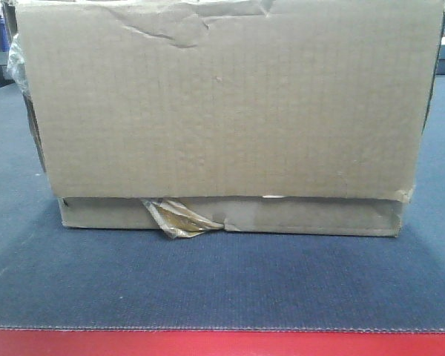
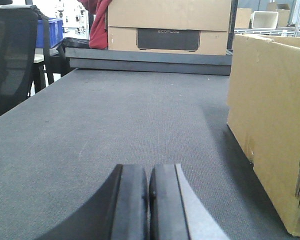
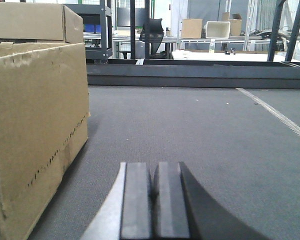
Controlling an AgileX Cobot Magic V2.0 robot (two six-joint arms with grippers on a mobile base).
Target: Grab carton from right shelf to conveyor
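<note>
The carton (image 1: 230,104), a dented brown cardboard box with a crumpled tape scrap at its lower edge, stands on the dark woven conveyor belt (image 1: 222,285), whose red frame (image 1: 222,343) runs along the front. In the left wrist view the carton (image 2: 270,120) is to the right of my left gripper (image 2: 148,172), which is shut and empty, low over the belt (image 2: 115,120). Seen from the right wrist, the carton (image 3: 35,125) stands to the left of my right gripper (image 3: 155,170), also shut with nothing held. Neither gripper touches it. The shelf is out of view.
A second cardboard box with a dark panel (image 2: 168,27) and a red cloth (image 2: 96,22) sit beyond the belt's far end. A black chair (image 2: 12,55) stands at the left. Tables, racks and boxes (image 3: 205,30) fill the background.
</note>
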